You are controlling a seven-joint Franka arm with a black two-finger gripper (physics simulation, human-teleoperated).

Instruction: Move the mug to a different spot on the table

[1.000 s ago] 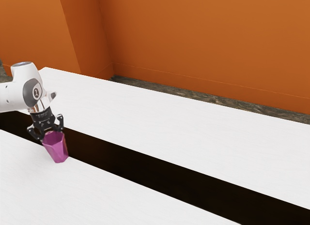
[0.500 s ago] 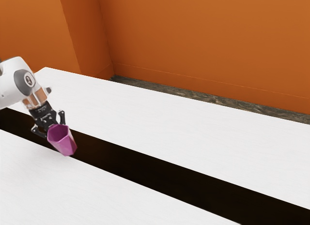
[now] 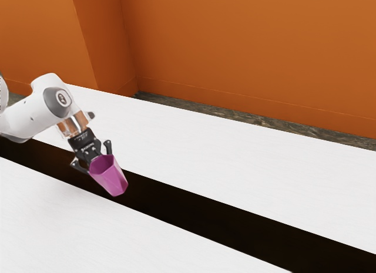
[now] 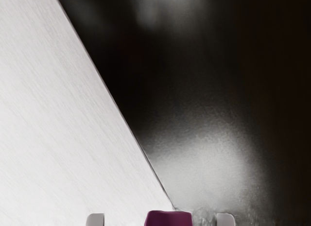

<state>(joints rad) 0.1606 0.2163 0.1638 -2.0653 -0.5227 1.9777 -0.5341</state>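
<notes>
My claw [image 3: 94, 158] pinches the purple mug [image 3: 108, 175] at its rim, holding it tilted above the dark strip [image 3: 205, 217] that splits the white tabletop [image 3: 235, 150].

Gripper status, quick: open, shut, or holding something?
Gripper: shut on the purple mug, holding it tilted.

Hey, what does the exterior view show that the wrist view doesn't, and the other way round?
Exterior view: the white arm, its gripper holding the purple mug tilted by the dark gap, and the orange walls. Wrist view: a close look down into the gap, with a pale sheen on it. Both: the mug, the white table and the dark gap.
</notes>
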